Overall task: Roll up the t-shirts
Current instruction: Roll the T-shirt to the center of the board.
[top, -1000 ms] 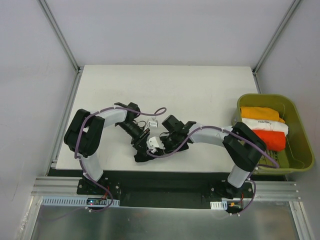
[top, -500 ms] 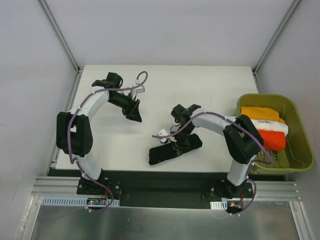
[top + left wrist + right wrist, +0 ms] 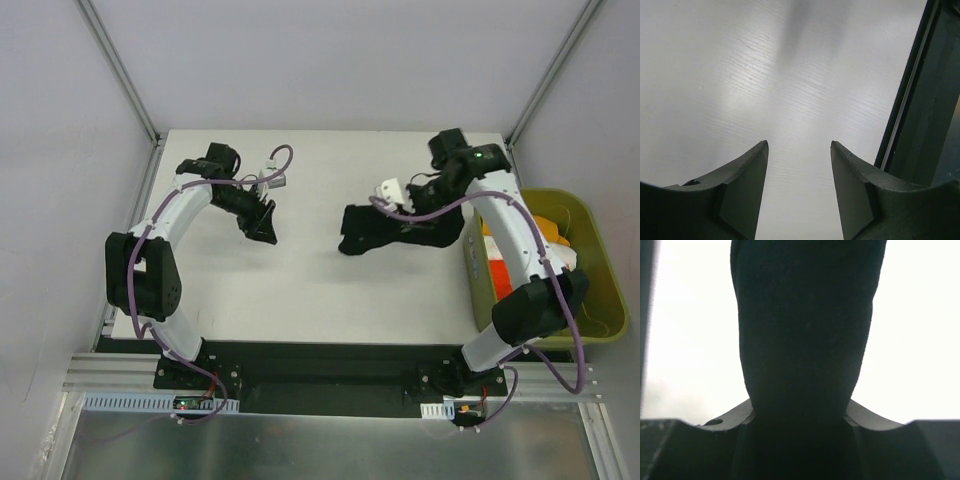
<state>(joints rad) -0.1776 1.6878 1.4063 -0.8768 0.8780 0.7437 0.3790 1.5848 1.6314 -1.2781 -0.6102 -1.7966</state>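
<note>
The right gripper (image 3: 405,222) grips the black shirt (image 3: 380,228) beside the bin (image 3: 530,195), and the left gripper (image 3: 265,225) holds nothing.
The bunched black shirt sticks out leftward from the closed right jaws, over the right part of the table (image 3: 330,290) and just left of the olive bin. An orange bundle (image 3: 548,228) and a white bundle (image 3: 570,258) show there past the arm. The left gripper hangs over the table a little left of its middle, jaws moderately apart, well away from the shirt.
</note>
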